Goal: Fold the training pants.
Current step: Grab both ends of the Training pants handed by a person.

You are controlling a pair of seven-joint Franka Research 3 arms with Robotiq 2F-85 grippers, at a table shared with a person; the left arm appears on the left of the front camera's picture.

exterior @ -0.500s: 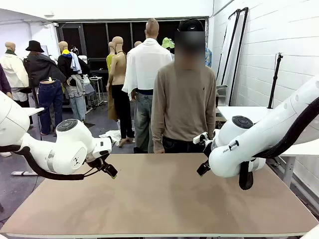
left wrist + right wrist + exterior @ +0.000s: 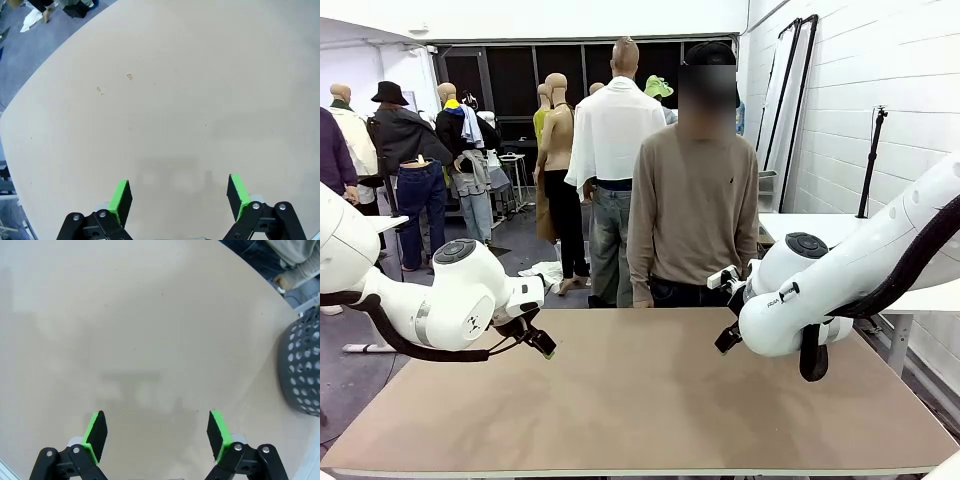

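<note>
The training pants are out of view. My left gripper (image 2: 542, 343) hovers over the left part of the tan table (image 2: 640, 400). In the left wrist view the left gripper (image 2: 179, 195) is open, with bare tabletop between its green pads (image 2: 120, 196). My right gripper (image 2: 728, 338) hangs over the right part of the table near the far edge. The right wrist view has the right gripper (image 2: 157, 435) open too, nothing between its pads (image 2: 95, 434).
A person in a tan sweater (image 2: 692, 205) stands at the table's far edge, arms hanging down. A dark grey perforated basket (image 2: 302, 365) sits beside the table edge in the right wrist view. Small specks (image 2: 129, 77) mark the tabletop.
The person at the far edge has shifted slightly to the right. Both arms stay where they were.
</note>
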